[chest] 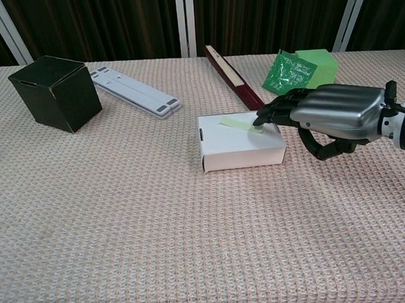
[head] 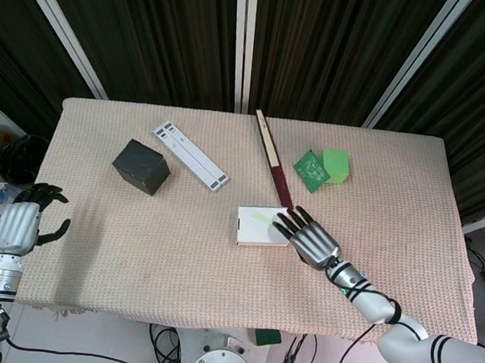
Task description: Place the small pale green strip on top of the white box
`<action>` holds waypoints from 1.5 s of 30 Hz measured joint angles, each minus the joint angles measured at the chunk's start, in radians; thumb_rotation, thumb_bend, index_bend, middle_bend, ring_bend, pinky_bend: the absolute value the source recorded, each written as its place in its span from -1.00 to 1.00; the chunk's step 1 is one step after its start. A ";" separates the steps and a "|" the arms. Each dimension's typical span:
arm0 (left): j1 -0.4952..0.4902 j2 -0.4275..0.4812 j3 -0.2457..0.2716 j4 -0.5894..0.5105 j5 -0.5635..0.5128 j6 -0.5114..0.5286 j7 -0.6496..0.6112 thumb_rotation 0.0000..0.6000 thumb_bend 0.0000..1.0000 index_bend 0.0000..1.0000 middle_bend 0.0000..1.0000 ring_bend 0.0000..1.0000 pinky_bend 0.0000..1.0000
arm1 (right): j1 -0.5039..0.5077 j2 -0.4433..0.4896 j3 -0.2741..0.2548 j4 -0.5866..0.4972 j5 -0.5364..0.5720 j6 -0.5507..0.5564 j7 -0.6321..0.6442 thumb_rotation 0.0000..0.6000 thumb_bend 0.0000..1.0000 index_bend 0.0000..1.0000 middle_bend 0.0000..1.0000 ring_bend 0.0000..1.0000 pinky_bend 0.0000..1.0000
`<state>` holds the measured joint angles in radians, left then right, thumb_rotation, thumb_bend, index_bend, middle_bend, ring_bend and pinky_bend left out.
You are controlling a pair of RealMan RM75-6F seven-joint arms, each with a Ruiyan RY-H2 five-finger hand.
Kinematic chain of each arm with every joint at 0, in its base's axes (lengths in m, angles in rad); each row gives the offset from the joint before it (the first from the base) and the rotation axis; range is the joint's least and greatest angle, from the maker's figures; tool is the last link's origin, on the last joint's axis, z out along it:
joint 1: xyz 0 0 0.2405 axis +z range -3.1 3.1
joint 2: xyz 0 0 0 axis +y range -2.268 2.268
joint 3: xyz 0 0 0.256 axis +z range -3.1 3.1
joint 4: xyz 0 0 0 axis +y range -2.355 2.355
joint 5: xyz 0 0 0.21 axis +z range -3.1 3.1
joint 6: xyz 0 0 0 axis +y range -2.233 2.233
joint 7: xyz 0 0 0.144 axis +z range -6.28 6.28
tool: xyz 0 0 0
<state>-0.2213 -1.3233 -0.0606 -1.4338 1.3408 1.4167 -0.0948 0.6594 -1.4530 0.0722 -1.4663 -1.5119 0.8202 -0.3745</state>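
Note:
The white box [head: 259,229] [chest: 241,144] sits mid-table. The small pale green strip [head: 258,217] [chest: 236,124] lies flat on its top, slanted. My right hand [head: 310,238] [chest: 326,111] reaches in from the right, palm down with its fingers stretched out. Its fingertips [chest: 263,116] are over the box's right end, at the strip's right tip; it holds nothing. My left hand [head: 19,226] hovers over the table's left edge, fingers loosely apart and empty, seen only in the head view.
A black box [head: 141,166] [chest: 55,93] and a white slatted bar [head: 189,155] [chest: 137,91] lie at the back left. A long dark red case [head: 273,157] [chest: 234,76] runs behind the white box. A green packet [head: 311,170] [chest: 287,76] leans on a green cube [head: 336,165] [chest: 318,71].

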 measured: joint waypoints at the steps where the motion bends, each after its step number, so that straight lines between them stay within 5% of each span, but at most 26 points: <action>1: 0.002 0.001 -0.003 -0.001 0.000 0.000 0.000 0.85 -0.43 -0.21 -0.49 -0.70 -0.54 | 0.001 -0.003 -0.002 0.002 0.000 0.002 0.001 0.86 1.00 -0.76 -1.00 -1.00 -1.00; 14: 0.013 0.001 -0.016 -0.006 0.018 -0.006 -0.002 0.85 -0.43 -0.21 -0.49 -0.70 -0.53 | -0.001 -0.008 -0.027 0.010 0.013 0.044 -0.009 0.86 1.00 -0.59 -1.00 -1.00 -1.00; 45: 0.024 -0.002 -0.039 -0.001 0.031 -0.022 -0.001 0.85 -0.40 -0.21 -0.49 -0.70 -0.54 | -0.009 -0.012 -0.060 0.043 0.010 0.099 0.049 0.86 1.00 -0.56 -1.00 -1.00 -1.00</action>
<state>-0.1977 -1.3252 -0.0994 -1.4344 1.3716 1.3944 -0.0959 0.6500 -1.4646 0.0127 -1.4234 -1.5014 0.9194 -0.3256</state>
